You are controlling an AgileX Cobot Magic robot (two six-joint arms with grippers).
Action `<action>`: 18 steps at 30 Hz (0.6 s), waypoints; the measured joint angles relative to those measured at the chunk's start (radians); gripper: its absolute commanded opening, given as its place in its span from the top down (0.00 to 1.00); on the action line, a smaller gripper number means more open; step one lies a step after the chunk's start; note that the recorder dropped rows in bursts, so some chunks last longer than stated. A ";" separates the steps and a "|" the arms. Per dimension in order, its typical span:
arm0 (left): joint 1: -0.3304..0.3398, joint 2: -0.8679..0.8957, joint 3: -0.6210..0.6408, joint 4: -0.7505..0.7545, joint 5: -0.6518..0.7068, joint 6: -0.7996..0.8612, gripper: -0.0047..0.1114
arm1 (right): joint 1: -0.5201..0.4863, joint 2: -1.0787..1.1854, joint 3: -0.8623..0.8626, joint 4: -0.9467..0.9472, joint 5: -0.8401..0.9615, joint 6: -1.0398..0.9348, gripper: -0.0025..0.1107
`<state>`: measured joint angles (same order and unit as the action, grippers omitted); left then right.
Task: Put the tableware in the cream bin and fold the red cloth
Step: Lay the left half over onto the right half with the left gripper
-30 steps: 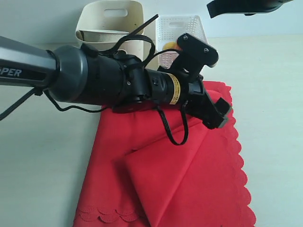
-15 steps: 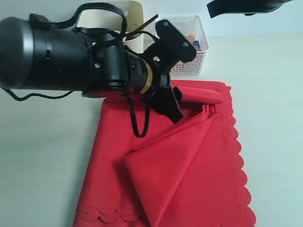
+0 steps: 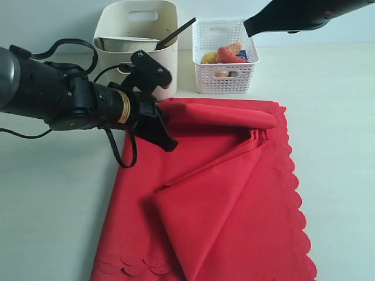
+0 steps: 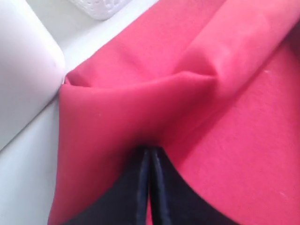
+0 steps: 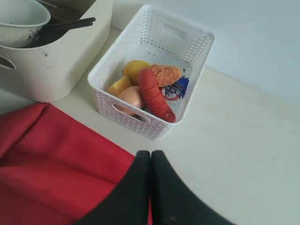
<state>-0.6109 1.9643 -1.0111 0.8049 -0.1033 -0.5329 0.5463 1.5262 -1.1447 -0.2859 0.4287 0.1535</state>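
Left gripper (image 3: 166, 139): jaws closed, pinching the cloth's far-left fold.
Bin (image 3: 170, 55): just behind it, tableware (image 3: 126, 42) inside.
Cloth (image 3: 234, 205): long axis near-to-far, scalloped edge on the right, far end rolled crosswise.
Right gripper (image 5: 151, 157): closed, empty, raised near the basket (image 3: 222, 85).

Left wrist close; red cloth (image 3: 234, 193) across views

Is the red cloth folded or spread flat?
Partly folded: the red cloth has its far edge turned over, a crooked flap on top.
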 measured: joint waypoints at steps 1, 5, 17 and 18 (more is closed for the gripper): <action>0.023 0.023 -0.008 0.000 -0.037 0.000 0.94 | 0.000 0.009 0.000 0.000 -0.006 0.000 0.98; 0.086 0.112 -0.071 -0.008 -0.078 -0.002 0.94 | 0.000 0.024 0.000 0.000 -0.014 0.000 0.98; 0.175 0.148 -0.125 -0.080 -0.056 -0.044 0.94 | 0.000 0.003 0.000 0.000 -0.022 0.004 0.98; 0.179 0.142 -0.125 -0.088 -0.054 -0.046 0.94 | 0.000 0.002 0.000 0.000 -0.022 0.004 0.98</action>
<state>-0.4315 2.1064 -1.1359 0.7169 -0.1576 -0.5794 0.5463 1.5285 -1.1447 -0.2859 0.4067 0.1579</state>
